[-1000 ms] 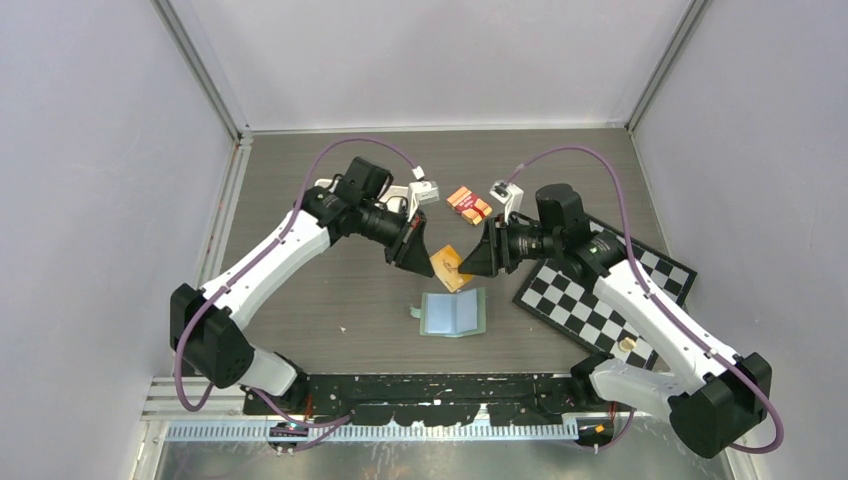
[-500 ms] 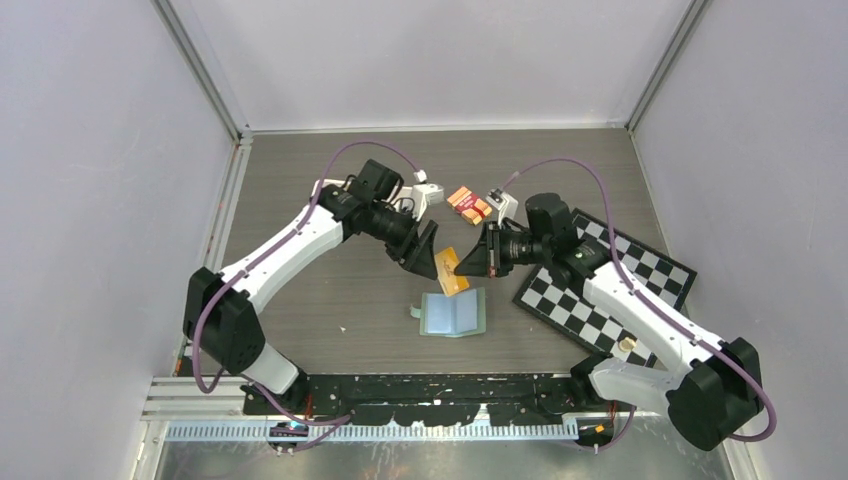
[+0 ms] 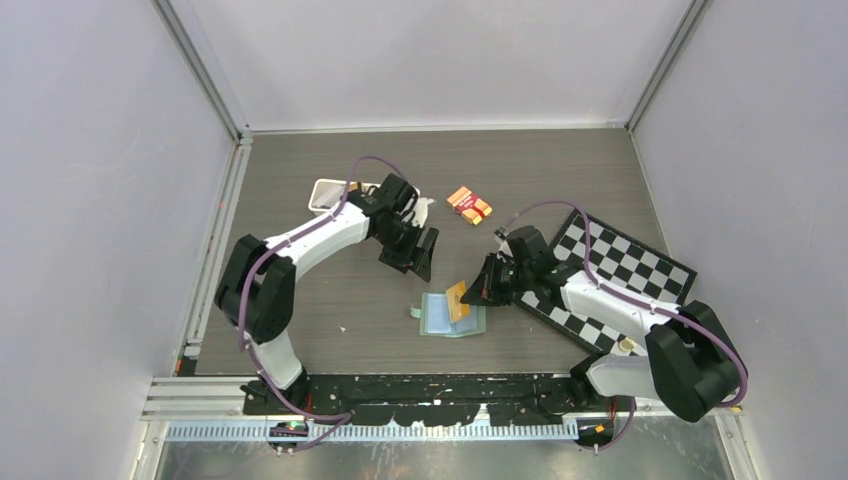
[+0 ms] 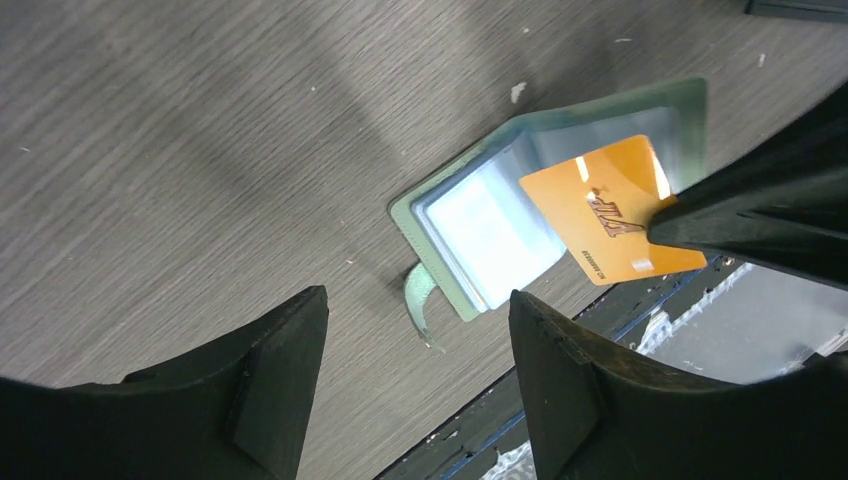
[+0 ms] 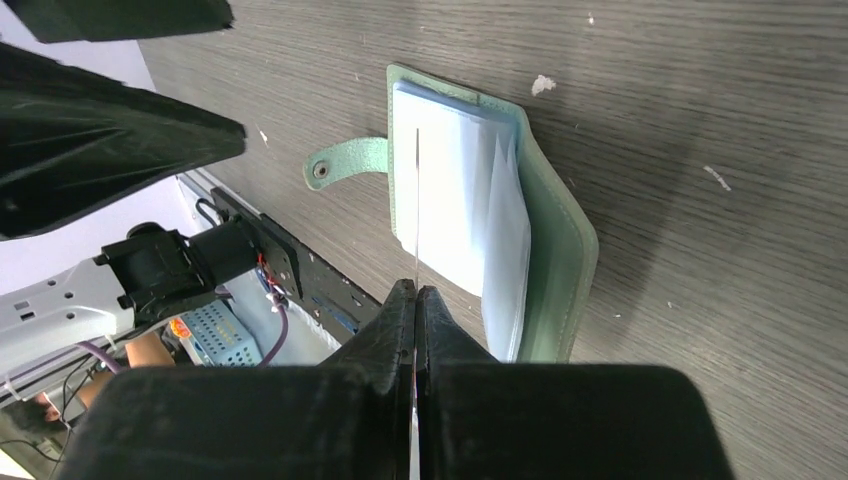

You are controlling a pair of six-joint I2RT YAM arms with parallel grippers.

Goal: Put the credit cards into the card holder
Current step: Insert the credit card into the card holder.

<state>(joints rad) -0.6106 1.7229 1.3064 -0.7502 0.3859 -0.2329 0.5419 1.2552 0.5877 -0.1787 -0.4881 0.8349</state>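
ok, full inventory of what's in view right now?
sage-green folding card holder: one, blue-grey pockets, lying open, table's near centre
gold-orange credit card: one, pinched above the holder
orange-and-red banded packet: one, far centre
black-and-white chessboard: one, right side
white tray: one, far left, partly behind left arm
small tan piece: one, chessboard's near corner, unidentifiable
dark grey wood-grain table: one
left gripper: open, empty
right gripper: shut on the card

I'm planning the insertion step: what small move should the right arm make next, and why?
Probably ease the right gripper down, sliding the gold card edge-first into a pocket: it pinches the card over the open card holder.
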